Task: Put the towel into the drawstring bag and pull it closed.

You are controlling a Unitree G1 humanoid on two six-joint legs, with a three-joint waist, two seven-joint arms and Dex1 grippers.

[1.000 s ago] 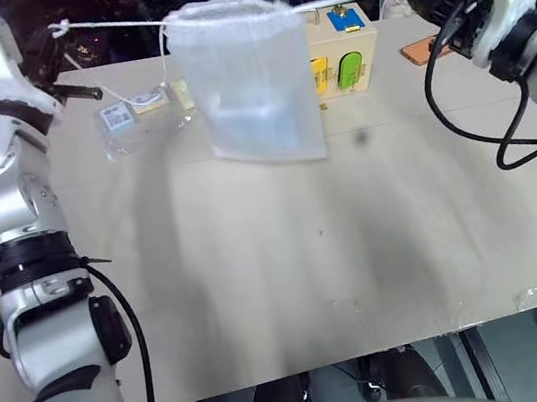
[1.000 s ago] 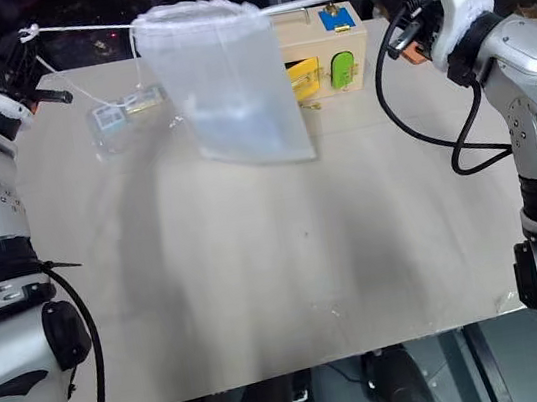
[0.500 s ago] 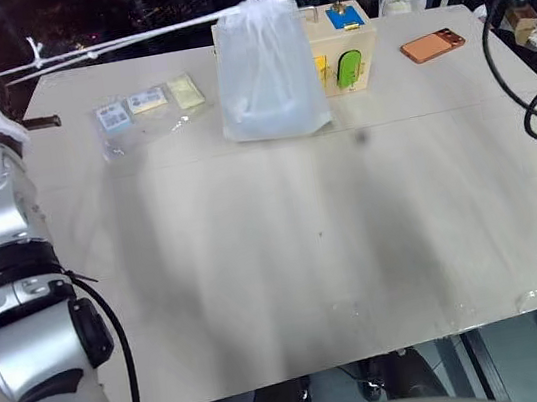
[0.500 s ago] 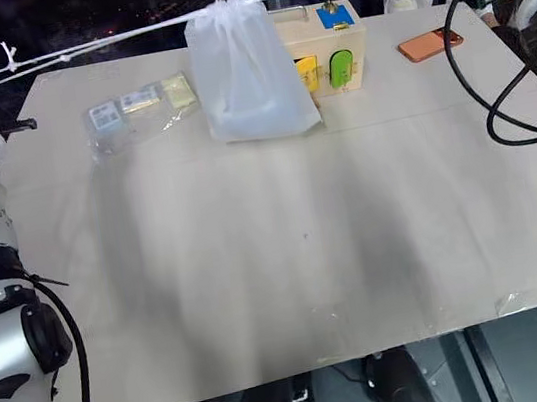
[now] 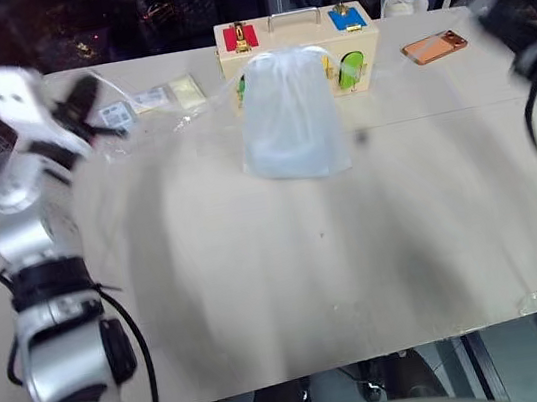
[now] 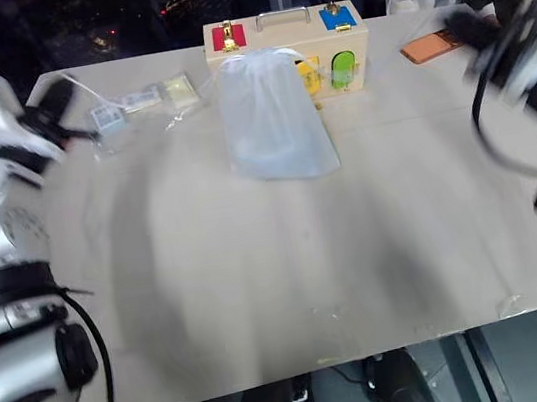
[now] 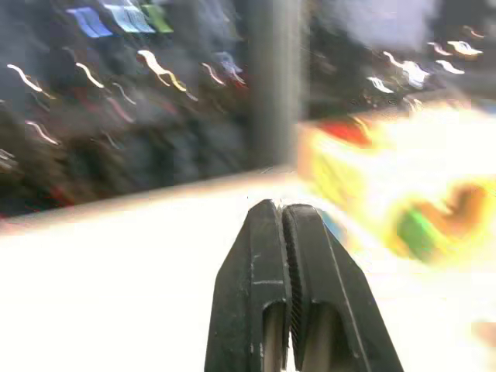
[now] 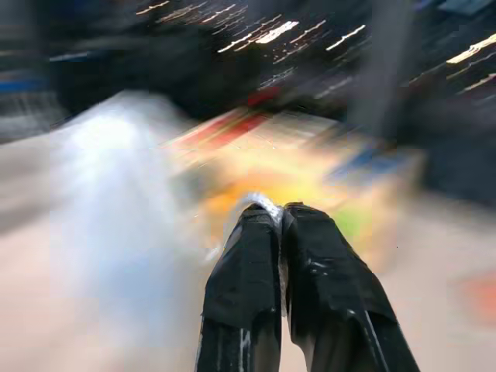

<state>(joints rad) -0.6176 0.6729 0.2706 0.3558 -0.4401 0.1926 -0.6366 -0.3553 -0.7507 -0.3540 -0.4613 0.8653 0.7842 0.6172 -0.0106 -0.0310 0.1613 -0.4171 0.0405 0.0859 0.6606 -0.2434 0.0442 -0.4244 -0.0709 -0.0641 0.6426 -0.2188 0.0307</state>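
Drawstring bag [image 5: 291, 117] cinched on table [image 5: 360, 268], left gripper [image 7: 283, 213] clenched, right gripper [image 8: 280, 215] pinching cord [image 8: 260, 203]

no text or label can be read.

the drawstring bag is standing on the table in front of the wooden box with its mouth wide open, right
Not quite. The drawstring bag does stand on the table in front of the wooden box, but its mouth is cinched shut, gathered to a narrow neck at the top. The right eye view shows it.
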